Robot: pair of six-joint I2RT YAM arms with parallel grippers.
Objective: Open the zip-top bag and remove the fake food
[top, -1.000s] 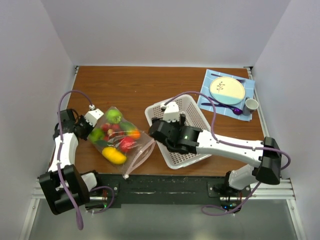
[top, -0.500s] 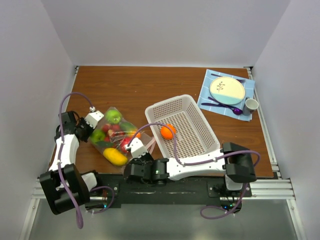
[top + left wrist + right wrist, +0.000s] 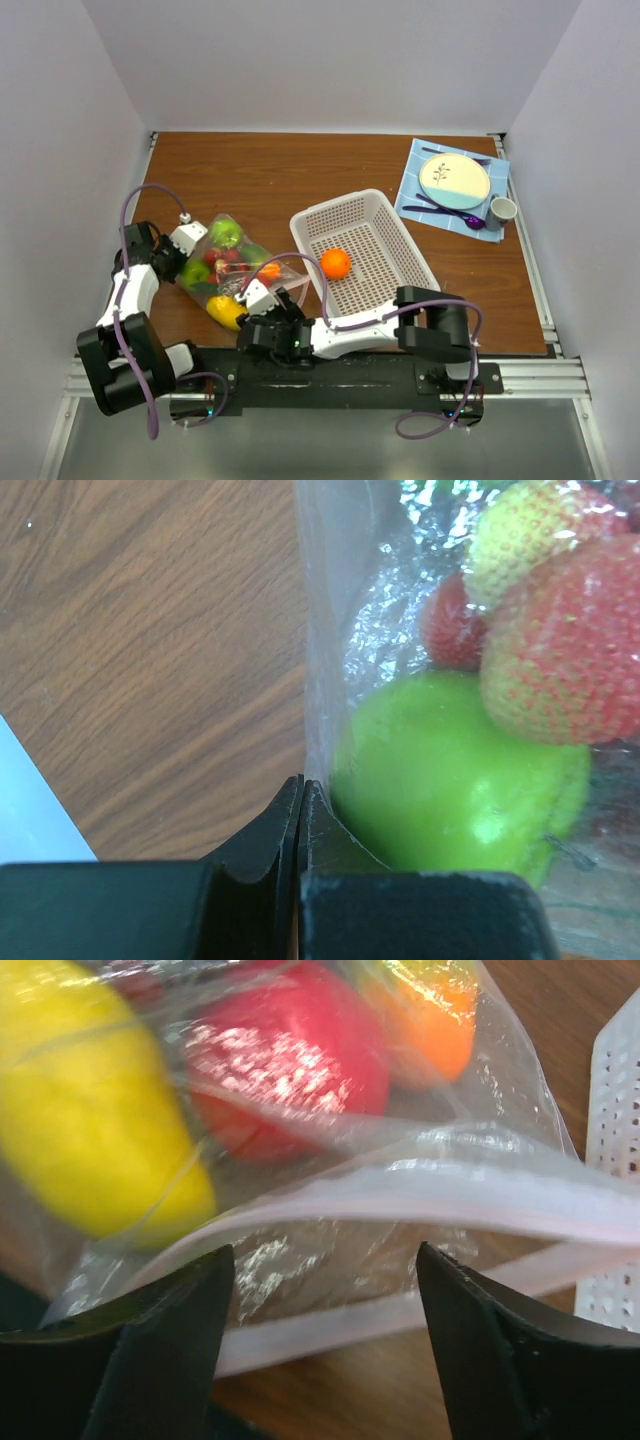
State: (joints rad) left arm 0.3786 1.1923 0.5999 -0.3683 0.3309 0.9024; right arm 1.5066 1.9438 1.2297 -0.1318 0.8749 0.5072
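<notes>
- the left gripper (image 3: 301, 785) is pinched tight on a thin fold of the bag (image 3: 232, 268), just beside a green apple (image 3: 450, 780), so that end is anchored.
- the bag lies on the table (image 3: 300, 170) near the front edge, between the left arm and the basket (image 3: 395, 250), with its mouth turned toward the right arm.
- the right gripper (image 3: 322, 1290) hangs at that mouth with its jaws wide apart and nothing in them.
- the pink zip strip (image 3: 450, 1200) runs across in front of it, and its two lips look parted.
- just behind the strip sit a yellow fruit (image 3: 90, 1150), a red apple (image 3: 290, 1070) and a second orange (image 3: 430, 1010).
- one orange (image 3: 336, 263) rests in the basket, so i judge the bag open and the unloading under way, with most of the fruit left inside.
- the next move calls for slipping the open jaws between the lips, not over them, and closing on the nearest piece.
- the film is loose and the fruit is glossy and round, so a grip could catch plastic or slide off.
- the left pinch is needed to stop the bag dragging along.
</notes>
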